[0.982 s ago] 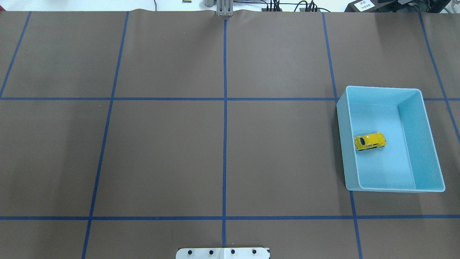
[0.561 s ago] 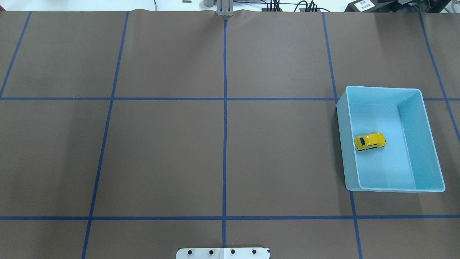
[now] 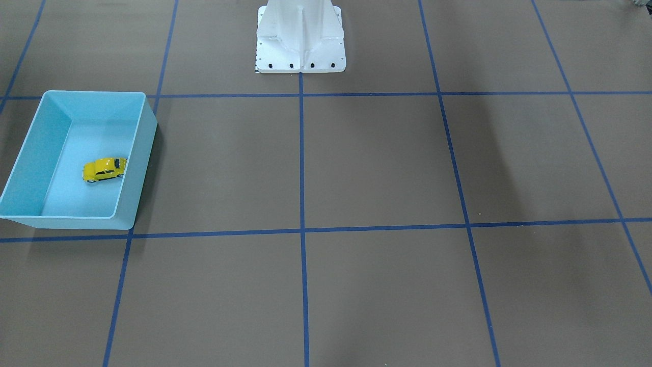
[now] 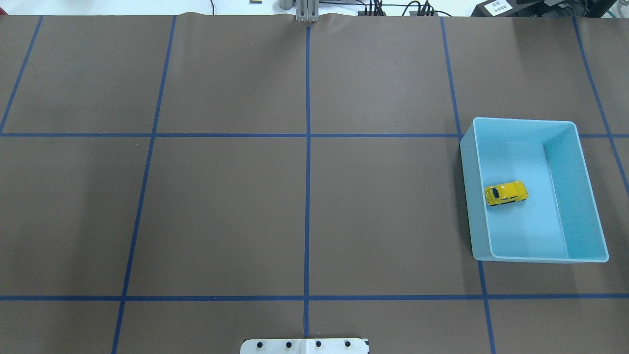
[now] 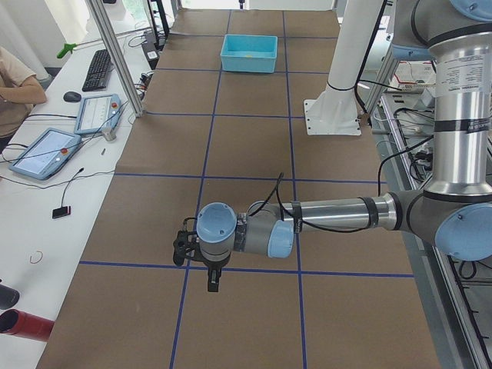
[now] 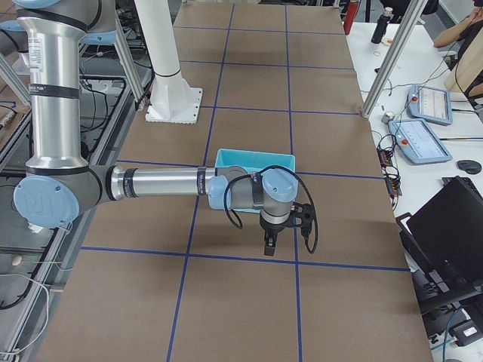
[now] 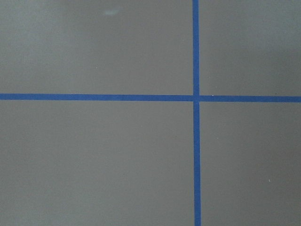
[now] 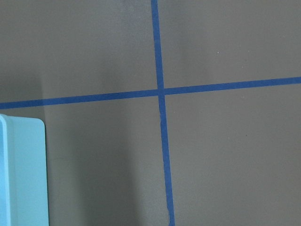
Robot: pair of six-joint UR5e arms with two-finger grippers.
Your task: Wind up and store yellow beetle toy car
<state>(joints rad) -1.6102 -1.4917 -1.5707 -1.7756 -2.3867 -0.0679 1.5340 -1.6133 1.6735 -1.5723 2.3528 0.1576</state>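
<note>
Left gripper (image 5: 213, 278) and right gripper (image 6: 269, 245) hang over the brown table (image 4: 221, 211); how open, I cannot tell. At 3 o'clock the tiny glossy yellow beetle toy car (image 4: 506, 192) sits inside the light blue plastic bin (image 4: 521, 120): stored, seemingly nothing left.

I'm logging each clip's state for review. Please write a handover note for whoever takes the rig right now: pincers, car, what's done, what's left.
Left pincer: over the bare table, far from the bin; cannot tell if open or shut.
Right pincer: over the table near the light blue bin; cannot tell if open or shut.
Yellow beetle toy car: on its wheels on the bin's floor, by the wall nearest the table's middle; nothing touches it.
Done: car is in the bin.
Left: winding cannot be confirmed; check it.
</note>
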